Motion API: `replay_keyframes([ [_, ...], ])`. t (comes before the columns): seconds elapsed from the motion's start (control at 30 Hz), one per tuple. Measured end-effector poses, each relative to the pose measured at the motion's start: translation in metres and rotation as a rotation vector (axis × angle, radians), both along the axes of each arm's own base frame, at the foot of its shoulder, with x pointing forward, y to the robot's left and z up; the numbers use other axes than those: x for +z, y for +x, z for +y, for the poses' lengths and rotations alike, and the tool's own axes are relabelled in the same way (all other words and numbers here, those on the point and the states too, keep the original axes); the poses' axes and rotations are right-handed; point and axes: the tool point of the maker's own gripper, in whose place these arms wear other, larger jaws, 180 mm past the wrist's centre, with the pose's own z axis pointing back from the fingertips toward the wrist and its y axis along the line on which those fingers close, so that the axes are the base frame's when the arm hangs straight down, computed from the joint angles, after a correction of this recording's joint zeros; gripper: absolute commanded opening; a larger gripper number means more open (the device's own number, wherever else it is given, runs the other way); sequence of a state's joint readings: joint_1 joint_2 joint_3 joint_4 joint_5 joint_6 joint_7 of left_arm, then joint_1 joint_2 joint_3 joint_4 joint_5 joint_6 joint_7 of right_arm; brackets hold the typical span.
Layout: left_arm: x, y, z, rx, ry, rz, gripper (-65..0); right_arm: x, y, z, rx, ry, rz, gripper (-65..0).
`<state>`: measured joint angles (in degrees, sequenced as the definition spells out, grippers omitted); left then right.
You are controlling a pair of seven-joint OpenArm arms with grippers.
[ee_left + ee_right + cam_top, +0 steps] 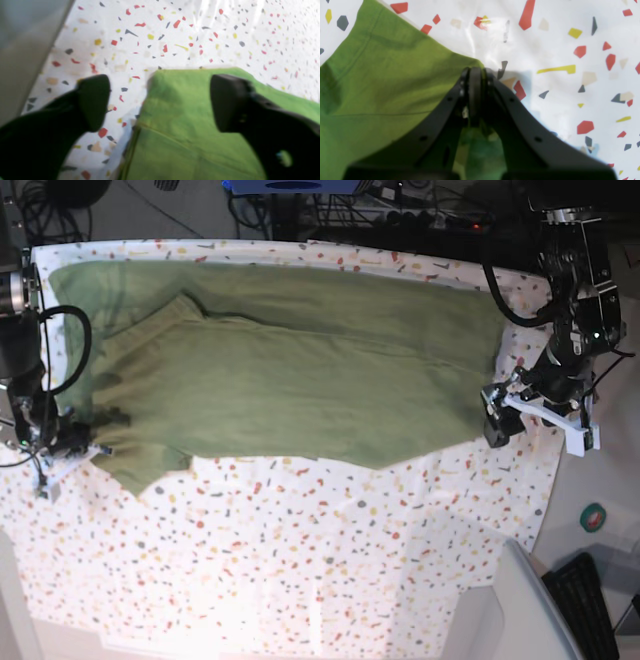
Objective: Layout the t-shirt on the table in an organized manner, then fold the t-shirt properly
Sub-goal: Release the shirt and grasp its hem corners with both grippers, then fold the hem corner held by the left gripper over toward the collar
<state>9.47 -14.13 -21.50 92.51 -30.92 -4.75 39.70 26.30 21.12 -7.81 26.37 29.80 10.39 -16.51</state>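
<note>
Left gripper [160,102] hangs with jaws spread wide over a corner of the t-shirt [190,130], one finger above bare table [175,37], the other above green cloth, gripping nothing. Right gripper [475,72] has its jaws pressed together on the shirt's edge at a sleeve corner. Farther off, in the base view, the shirt lies spread lengthwise across the far half of the speckled table, both arms at opposite ends.

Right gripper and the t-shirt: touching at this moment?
Touching. In the right wrist view the right gripper has its fingers pressed together on the t-shirt corner.
</note>
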Motion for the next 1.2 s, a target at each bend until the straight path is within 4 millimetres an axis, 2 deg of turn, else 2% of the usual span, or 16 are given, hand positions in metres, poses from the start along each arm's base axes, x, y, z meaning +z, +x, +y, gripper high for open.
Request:
replay_keyframes([
  [0.13, -0.023, 0.02, 0.015, 0.055, -0.038, 0.053, 0.0, -0.001, 0.001, 0.004, 0.006, 0.002, -0.003, -65.0],
  [0.23, -0.036, 0.039, 0.016, 0.081, -0.094, 0.072, -5.1, 0.0, 0.002, 0.006, 0.007, 0.007, -0.003, -65.0],
  [0.3, -0.046, 0.047, 0.012, 0.076, -0.105, 0.104, -10.2, -0.001, 0.002, 0.008, 0.008, 0.007, -0.007, -65.0],
  [0.4, -0.054, 0.057, -0.007, -0.012, -0.077, 0.147, -16.6, -0.001, 0.003, 0.009, 0.01, 0.009, -0.007, -65.0],
  [0.43, -0.056, 0.06, -0.015, -0.035, -0.078, 0.155, -16.9, -0.001, 0.003, 0.009, 0.009, 0.009, -0.007, -65.0],
  [0.53, -0.063, 0.058, -0.022, -0.042, -0.101, 0.17, -17.4, -0.001, 0.003, 0.009, 0.009, 0.009, -0.007, -65.0],
  [0.67, -0.086, 0.04, -0.011, -0.01, -0.098, 0.248, -17.9, -0.001, 0.003, 0.008, 0.009, 0.009, -0.007, -65.0],
  [0.73, -0.092, 0.04, -0.01, -0.005, -0.103, 0.268, -18.1, 0.0, 0.003, 0.008, 0.008, 0.007, -0.007, -65.0],
  [0.8, -0.091, 0.046, -0.014, -0.005, -0.116, 0.266, -23.4, 0.0, 0.002, 0.007, 0.008, 0.007, -0.007, -65.0],
  [0.87, -0.088, 0.052, -0.016, -0.005, -0.12, 0.251, -34.9, -0.001, 0.002, 0.007, 0.008, 0.007, -0.006, -65.0],
  [0.93, -0.087, 0.053, -0.016, -0.005, -0.125, 0.247, -49.9, -0.001, 0.002, 0.008, 0.008, 0.008, -0.006, -65.0],
  [1.0, -0.089, 0.051, -0.015, -0.004, -0.119, 0.254, -61.4, -0.001, 0.002, 0.009, 0.009, 0.009, -0.005, -65.0],
  [1.03, -0.089, 0.051, -0.014, -0.003, -0.117, 0.255, -65.0, -0.001, 0.002, 0.009, 0.009, 0.009, -0.005, -65.0],
  [1.2, -0.085, 0.054, -0.013, -0.007, -0.107, 0.243, -65.0, -0.001, 0.002, 0.009, 0.009, 0.009, -0.005, -65.0],
])
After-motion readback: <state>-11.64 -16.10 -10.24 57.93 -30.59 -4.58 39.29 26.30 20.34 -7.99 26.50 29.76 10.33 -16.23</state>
